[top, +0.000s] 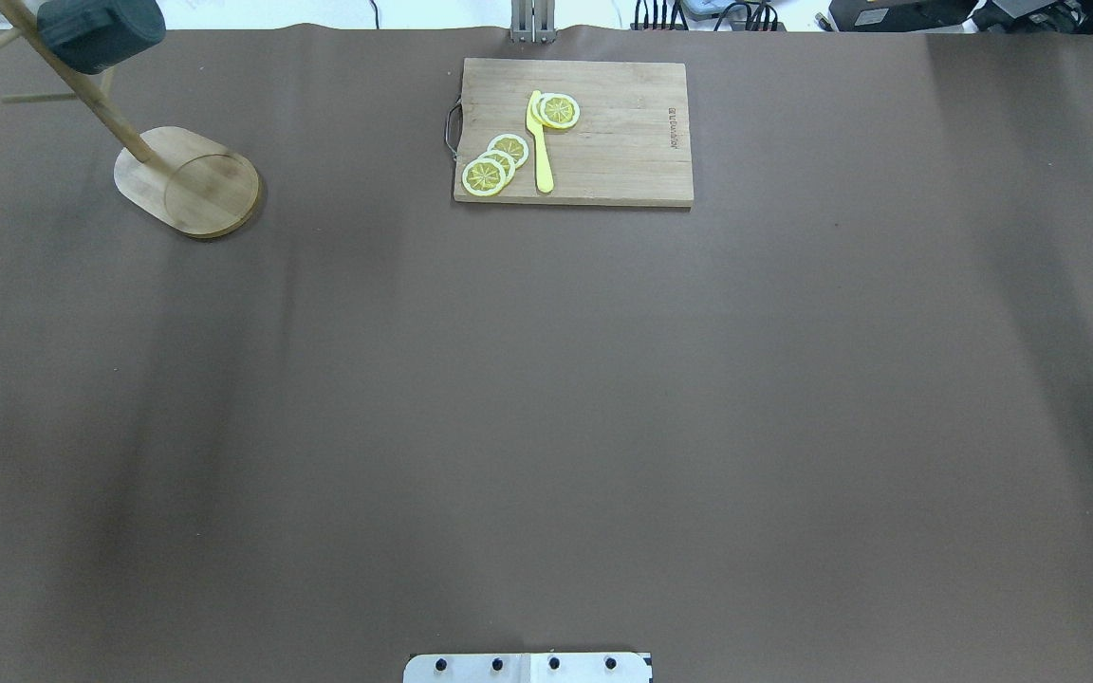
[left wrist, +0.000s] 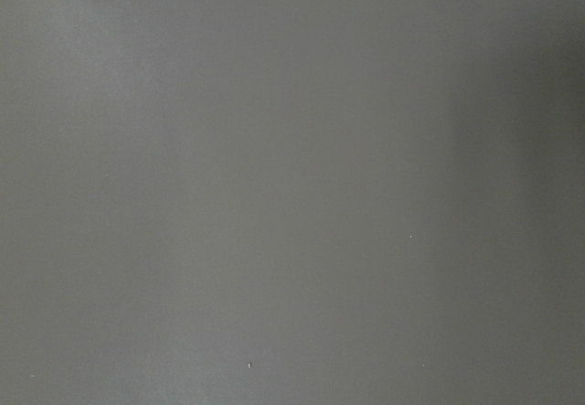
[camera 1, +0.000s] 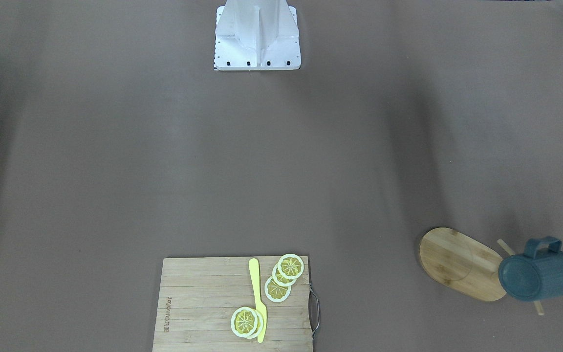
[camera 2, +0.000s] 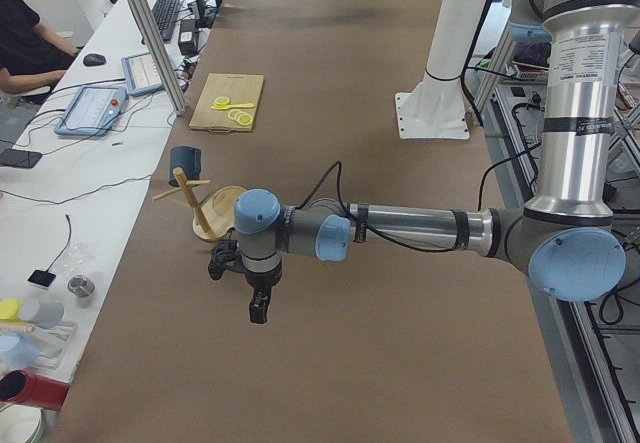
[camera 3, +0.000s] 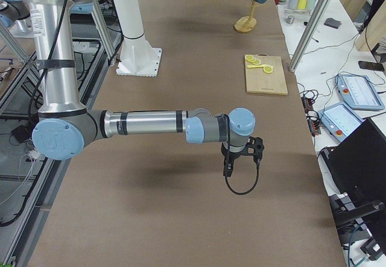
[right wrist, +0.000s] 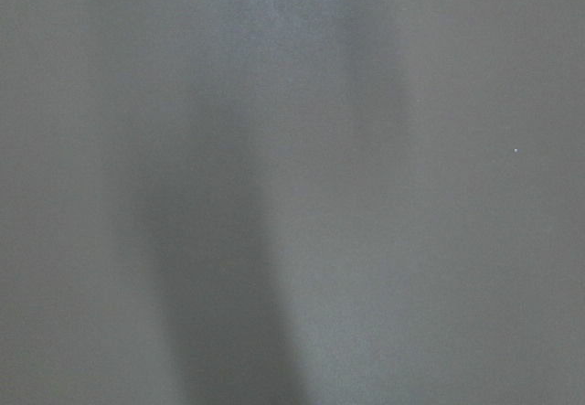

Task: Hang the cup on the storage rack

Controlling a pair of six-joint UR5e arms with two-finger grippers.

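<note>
At 10 o'clock in the overhead view, cup (top: 101,33) hangs on storage rack (top: 188,180), clear of its base; left gripper (camera 2: 258,310) and right gripper (camera 3: 228,169) hang over the table (top: 546,398), side views only, can't tell whether either is parted or closed.

cup (camera 1: 538,276) — teal, sideways, hanging by handle on peg | storage rack (camera 1: 457,264) — bamboo, upright, far-left on table
</note>
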